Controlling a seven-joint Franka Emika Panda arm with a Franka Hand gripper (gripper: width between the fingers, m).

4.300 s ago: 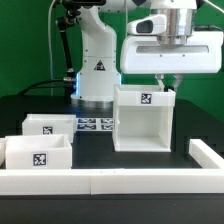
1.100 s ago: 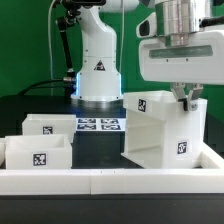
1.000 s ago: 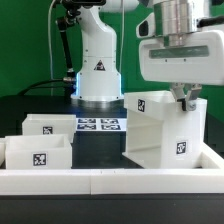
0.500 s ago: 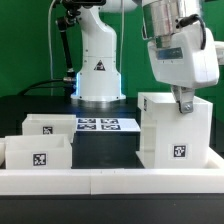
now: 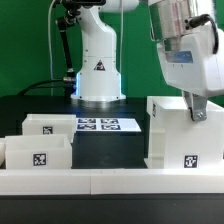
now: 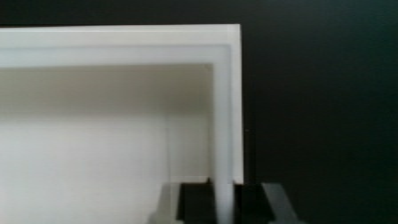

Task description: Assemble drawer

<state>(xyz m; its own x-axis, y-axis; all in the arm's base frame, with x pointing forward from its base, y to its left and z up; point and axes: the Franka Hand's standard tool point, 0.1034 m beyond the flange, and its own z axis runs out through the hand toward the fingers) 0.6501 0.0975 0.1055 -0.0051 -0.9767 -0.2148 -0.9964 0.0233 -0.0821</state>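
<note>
The tall white boxy plastic casing [image 5: 176,140] is seen on the black worktop [image 5: 110,150] at the exterior view's right. Its top wall edge is pinched by the gripper [image 5: 196,112] directly above, the fingers closed tight on it.

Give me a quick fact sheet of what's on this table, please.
Claw: shut on the top wall of the tall white plastic boxy casing
Casing place: exterior view's right, behind the long low white rail
Shallow white plastic trays: two at the exterior view's left, rear tray and front tray, both untouched
Marker board: flat, behind the trays
</note>
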